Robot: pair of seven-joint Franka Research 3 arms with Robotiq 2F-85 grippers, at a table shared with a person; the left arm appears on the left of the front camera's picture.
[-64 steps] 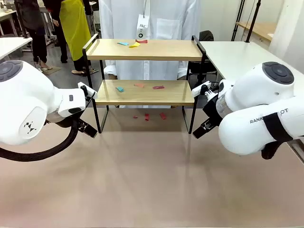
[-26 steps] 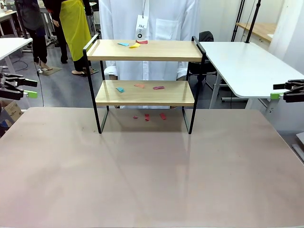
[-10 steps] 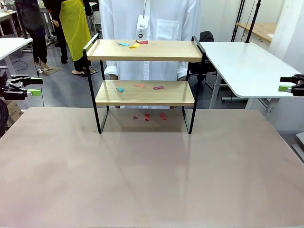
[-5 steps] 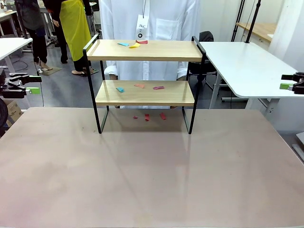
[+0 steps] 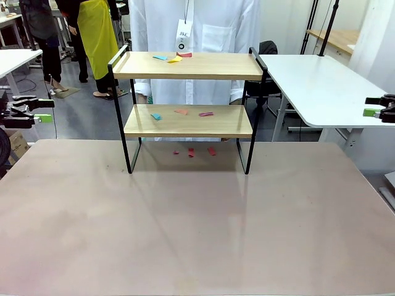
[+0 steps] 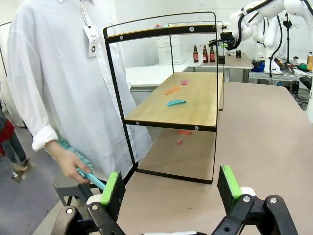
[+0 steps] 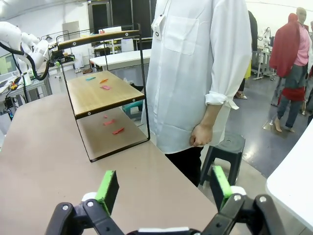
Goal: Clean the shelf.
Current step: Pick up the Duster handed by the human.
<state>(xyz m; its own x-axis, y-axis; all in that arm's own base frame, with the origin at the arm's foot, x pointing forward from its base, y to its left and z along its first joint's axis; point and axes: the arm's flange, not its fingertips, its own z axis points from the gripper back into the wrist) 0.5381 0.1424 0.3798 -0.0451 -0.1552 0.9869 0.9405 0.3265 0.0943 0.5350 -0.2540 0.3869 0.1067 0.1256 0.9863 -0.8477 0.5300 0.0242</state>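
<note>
Left pincer and right pincer both spread wide, empty, well apart from the shelf

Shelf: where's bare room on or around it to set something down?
The top board's right half, up to the side rail, is bare; scraps crowd its far-left part. The lower board has scraps left to middle; its right end is free. Red scraps lie beneath. The table in front is wide open.

The two-tier shelf of light wooden boards in a black metal frame stands at the far middle of the beige table. On both boards and under it lie small coloured paper scraps. A person in a white shirt stands behind.
</note>
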